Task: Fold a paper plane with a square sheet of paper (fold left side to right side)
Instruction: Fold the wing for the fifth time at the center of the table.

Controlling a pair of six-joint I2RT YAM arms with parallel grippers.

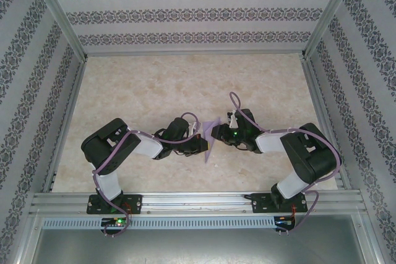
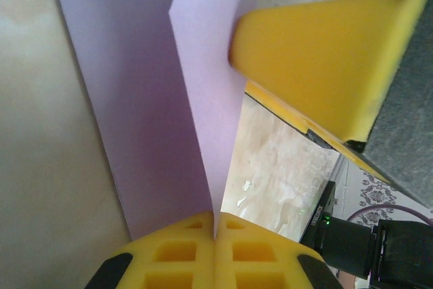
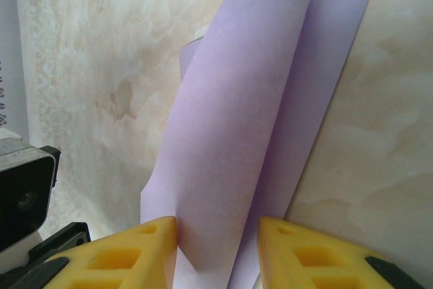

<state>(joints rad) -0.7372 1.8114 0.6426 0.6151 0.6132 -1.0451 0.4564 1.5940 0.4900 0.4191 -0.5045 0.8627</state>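
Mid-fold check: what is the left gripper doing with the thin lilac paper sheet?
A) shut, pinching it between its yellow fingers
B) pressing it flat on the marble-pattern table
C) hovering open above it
A: in the left wrist view the left gripper has its yellow fingers closed together, with the thin lilac paper sheet rising from the seam between them.

Patterned walls (image 1: 185,13), marbled beige tabletop (image 1: 154,91)

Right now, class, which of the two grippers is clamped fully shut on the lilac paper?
The left gripper: its yellow fingers meet, pinching the lilac paper. The right gripper has its fingers apart around the curled fold.
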